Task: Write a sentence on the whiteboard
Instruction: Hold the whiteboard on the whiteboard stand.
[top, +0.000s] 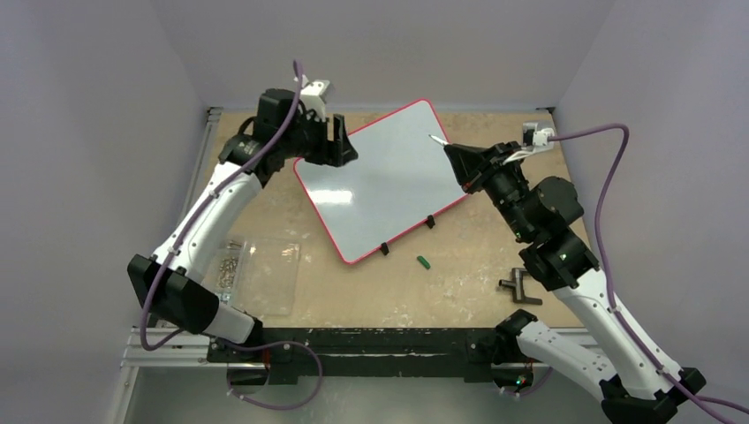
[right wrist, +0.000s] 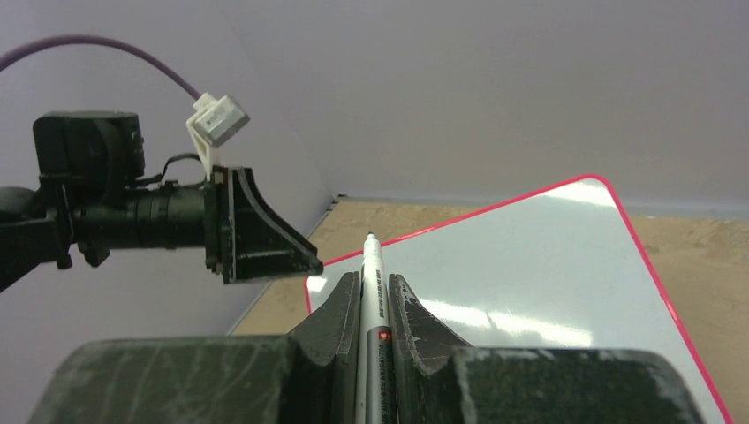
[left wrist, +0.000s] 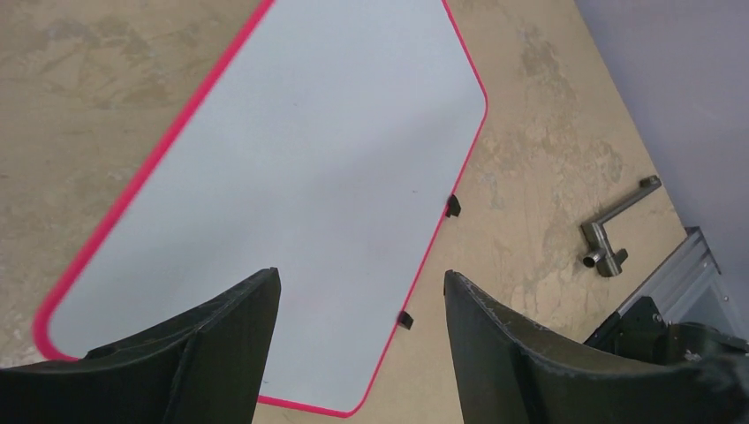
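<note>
Whiteboard [top: 380, 190] flat on the table [top: 468, 291], about mid-table, turned askew with one rounded corner toward 12 o'clock. Thin red-pink rim all round. Face plain, glossy white in every view, with soft glare streaks in the right wrist view. Two small black clips [top: 384, 248] on the rim edge facing 5 o'clock.

Left claw [left wrist: 362, 284] at the board's 10 o'clock edge, hanging above it. Fingers [left wrist: 238, 322] spread wide, gripping nothing, with the white face of the board showing in the gap between them.

Right claw [right wrist: 372, 290] at the board's 2 o'clock edge, pressed together on a marker [right wrist: 370, 256]. White barrel, uncapped, dark tip poking out past the fingertips. Seen from the top view, aimed toward 10 o'clock, with the tip just inside the rim near the far corner. Cannot tell whether the tip touches the board.

Elsewhere on the table:
- Small green cap [top: 423, 261] just off the board at 5 o'clock, near the clips but apart from them.
- Grey metal crank-shaped tool [top: 518, 289] farther out at 4 o'clock, close beside the right arm.
- Clear plastic sheet [top: 265, 278] at 8 o'clock of the board, near the left arm, with a cluster of small metal parts [top: 230, 265] at its left side.
</note>
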Robot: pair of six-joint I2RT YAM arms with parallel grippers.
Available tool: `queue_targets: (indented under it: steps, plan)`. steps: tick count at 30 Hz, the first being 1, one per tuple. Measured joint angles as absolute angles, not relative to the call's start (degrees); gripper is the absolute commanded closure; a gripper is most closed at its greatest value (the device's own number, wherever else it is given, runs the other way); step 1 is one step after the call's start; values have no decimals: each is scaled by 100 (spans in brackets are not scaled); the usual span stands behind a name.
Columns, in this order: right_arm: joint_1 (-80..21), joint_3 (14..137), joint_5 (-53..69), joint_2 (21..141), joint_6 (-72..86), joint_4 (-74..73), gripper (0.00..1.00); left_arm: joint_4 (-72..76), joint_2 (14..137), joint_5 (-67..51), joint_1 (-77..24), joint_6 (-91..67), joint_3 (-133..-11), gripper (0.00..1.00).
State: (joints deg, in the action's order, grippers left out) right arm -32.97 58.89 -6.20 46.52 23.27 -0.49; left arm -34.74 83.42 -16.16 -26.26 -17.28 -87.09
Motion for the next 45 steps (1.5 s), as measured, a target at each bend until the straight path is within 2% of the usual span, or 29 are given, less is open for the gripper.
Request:
queue_targets:
  steps: [4, 10, 11, 12, 24, 31, 45]
  plan:
    - [-3297, 5889, -482, 4672, 2329, -71, 100, -3710, 8735, -2473, -1831, -1542, -9334, 33]
    - [-3299, 5887, -320, 4689, 2333, -84, 100, -3653, 9526, -3739, -1260, -1588, -9754, 33]
    - [-3297, 5885, -303, 4698, 2338, -86, 100, -3658, 9649, -3835, -1192, -1597, -9791, 24]
    - [-3297, 5885, -281, 4718, 2340, -84, 100, -3677, 9795, -3911, -1131, -1614, -9863, 19]
    - [-3299, 5889, 106, 5113, 2491, -161, 100, -4209, 10986, -4200, -775, -1516, -11314, 18]
    - [-3299, 5900, 154, 5148, 2504, -338, 100, -4453, 11539, -4624, -421, -1422, -11483, 26]
    - [-3297, 6073, 405, 5616, 2421, -333, 100, -4899, 12049, -4956, -416, -1068, -11594, 39]
